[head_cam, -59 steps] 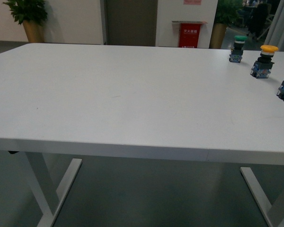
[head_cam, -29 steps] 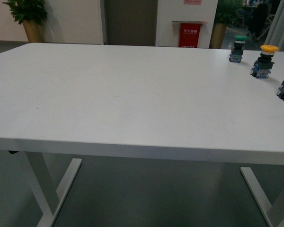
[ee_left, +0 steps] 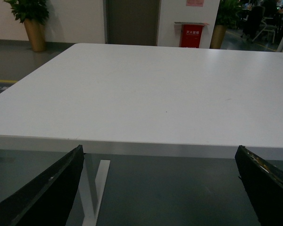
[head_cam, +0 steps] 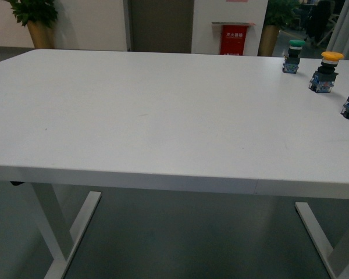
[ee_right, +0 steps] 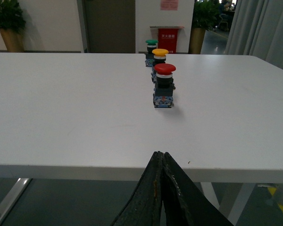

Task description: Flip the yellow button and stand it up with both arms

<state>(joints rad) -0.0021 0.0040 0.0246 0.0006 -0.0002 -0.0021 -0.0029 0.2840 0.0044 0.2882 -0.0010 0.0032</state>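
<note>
A smooth, matt white tabletop [head_cam: 163,116] carries the yellow button [head_cam: 326,71], its plastic cap faintly glossy above a dull black neck and blue-black base, while the right end effector [ee_right: 161,188] shows worn, scuffed matt black fingers [ee_right: 151,188] beside that tabletop's near edge.

- surface [head_cam: 163,116]: plain white
- yellow button [head_cam: 326,72]: yellow cap, black neck, white ring, blue-black base
- green button [head_cam: 292,57] beyond it: green cap
- red button [ee_right: 163,85]: red cap, blue-black base
- fingers [ee_right: 162,188]: black
</note>
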